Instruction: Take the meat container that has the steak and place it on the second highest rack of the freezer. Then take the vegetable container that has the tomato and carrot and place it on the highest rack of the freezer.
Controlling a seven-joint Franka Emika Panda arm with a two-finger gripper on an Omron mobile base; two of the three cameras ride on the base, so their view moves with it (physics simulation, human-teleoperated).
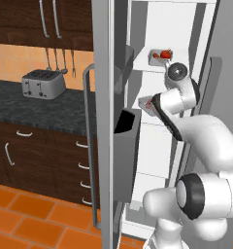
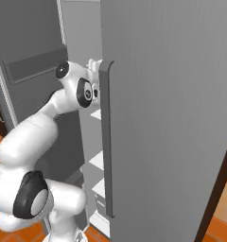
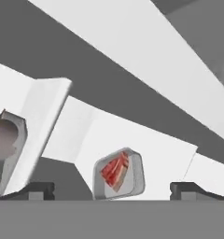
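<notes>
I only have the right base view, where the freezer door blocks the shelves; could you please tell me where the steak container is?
Observer: In the left base view the steak container sits on a white shelf inside the freezer, just left of the arm's wrist.
Operator: Thank you. Is the gripper holding it?
Observer: No. In the hand view the gripper is open, and the container lies ahead between the wide-apart fingertips, touching neither.
Operator: And the vegetable container?
Observer: The vegetable container, with the tomato visible in it, rests on the shelf above the steak's.
</notes>
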